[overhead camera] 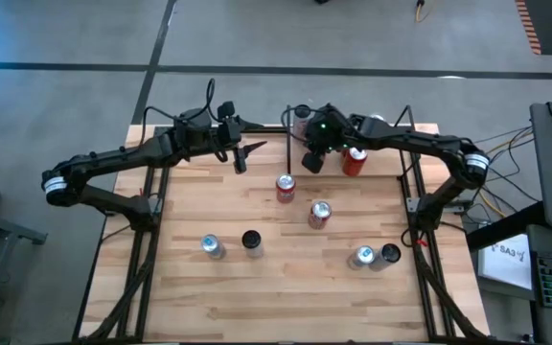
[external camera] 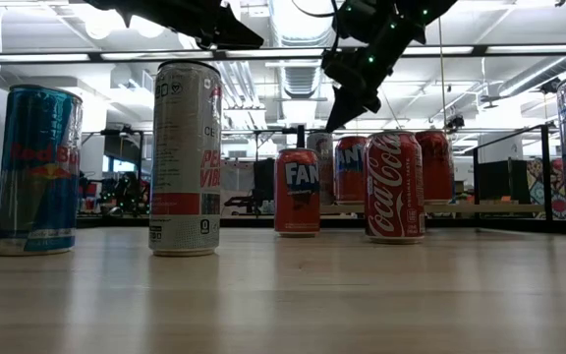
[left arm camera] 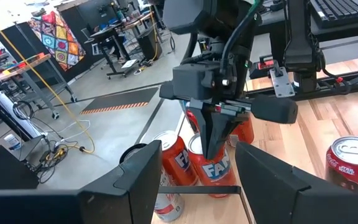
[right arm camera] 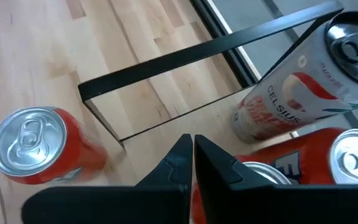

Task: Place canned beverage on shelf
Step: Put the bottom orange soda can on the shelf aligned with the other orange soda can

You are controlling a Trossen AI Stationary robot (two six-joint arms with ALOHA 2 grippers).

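Cans dot the wooden tabletop in the high view: a red can near the middle, a second red can at its four o'clock, a silver-topped can and a dark can toward seven o'clock, and two more cans toward five o'clock. The shelf sits at the table's one o'clock edge, marked by thin black rods, with a red can on it. The right gripper hangs over the shelf's near corner, fingers pinched together with nothing between them; the left gripper hovers at eleven o'clock of the middle can, fingers parted and empty. In the low view a blue Red Bull can and a tall white can stand in front, a Coca-Cola can and a Fanta can farther back, with the right gripper above the rear cans. The left wrist view looks between its own spread fingers at the right gripper, whose closed tips point down just over Fanta cans behind a black rod. The right wrist view shows its shut fingertips above a can top, a white Celsius can at two o'clock and an orange-red can at nine o'clock outside the rod frame.
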